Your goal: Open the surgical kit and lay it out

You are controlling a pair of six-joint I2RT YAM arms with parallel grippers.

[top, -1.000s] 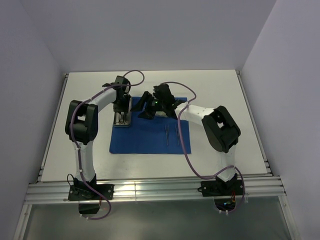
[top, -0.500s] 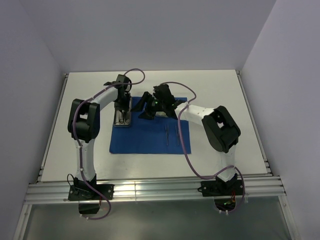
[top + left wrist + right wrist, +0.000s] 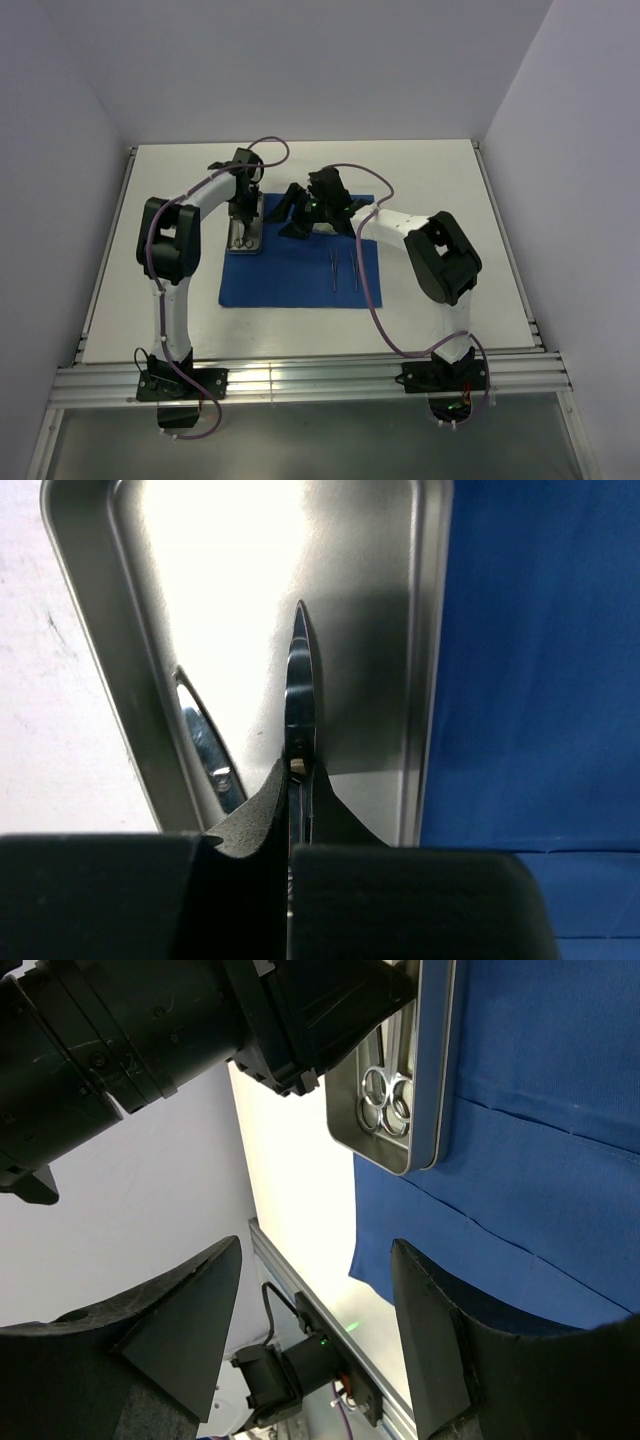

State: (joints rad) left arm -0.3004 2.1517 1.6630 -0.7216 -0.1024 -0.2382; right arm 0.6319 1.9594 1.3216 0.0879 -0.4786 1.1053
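Observation:
The surgical kit's royal-blue cloth (image 3: 300,272) lies spread flat, with a small steel tray (image 3: 247,238) on its far left corner. In the left wrist view my left gripper (image 3: 297,780) is shut on a pair of scissors (image 3: 299,680), blades pointing away over the tray floor (image 3: 380,600). A second pair of scissors (image 3: 203,742) lies along the tray's left wall. Their ring handles (image 3: 386,1096) show in the right wrist view. Two thin tweezers (image 3: 344,268) lie side by side on the cloth. My right gripper (image 3: 315,1290) hangs open and holds nothing, just right of the tray.
The white table (image 3: 430,190) ends at a raised metal rail (image 3: 300,378) along the near edge. Grey walls close in on the left, the right and the back. The left arm's black wrist (image 3: 130,1030) fills the top of the right wrist view.
My left gripper has closed on the scissors in the tray. The right arm and its open gripper have stayed put.

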